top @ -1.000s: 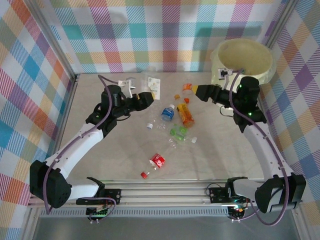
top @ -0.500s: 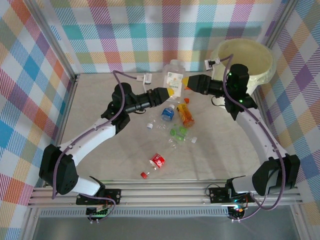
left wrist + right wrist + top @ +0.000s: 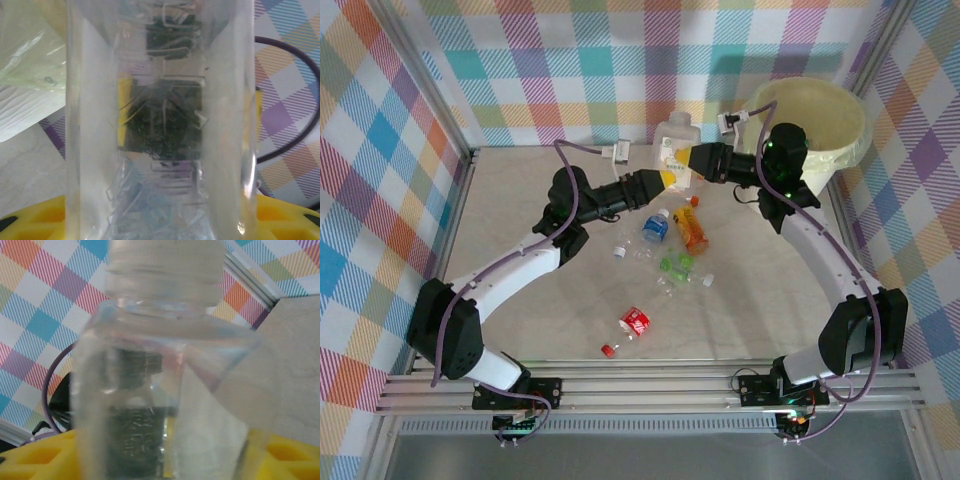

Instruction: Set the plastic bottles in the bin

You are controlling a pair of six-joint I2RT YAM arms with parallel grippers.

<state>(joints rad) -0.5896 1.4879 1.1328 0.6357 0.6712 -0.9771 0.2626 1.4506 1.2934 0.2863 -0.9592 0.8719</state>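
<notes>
– Plastic, clear, white cap: where is that bottle point(image 3: 672, 148)?

– Upright in the air above the far side of the counter point(image 3: 770, 300), between the two arms and a little left of the bin point(image 3: 855, 140).

– Who has it?

– The left pincer point(image 3: 662, 181) grips it low on the body. On the left wrist camera the yellow fingers point(image 3: 30, 220) flank the bottle point(image 3: 160, 125).

– And the right pincer point(image 3: 694, 158)?

– Its tip is against the bottle's right side. On its own camera the bottle point(image 3: 165, 390) stands between yellow fingers point(image 3: 35, 455), but I cannot tell whether they are clamped.

– The others?

– Lying on the counter below: a blue-labelled bottle point(image 3: 655, 226) just beside an orange one point(image 3: 691, 228), a green one point(image 3: 675, 264) near them, and a red one point(image 3: 635, 321) closer to the arm bases.
</notes>
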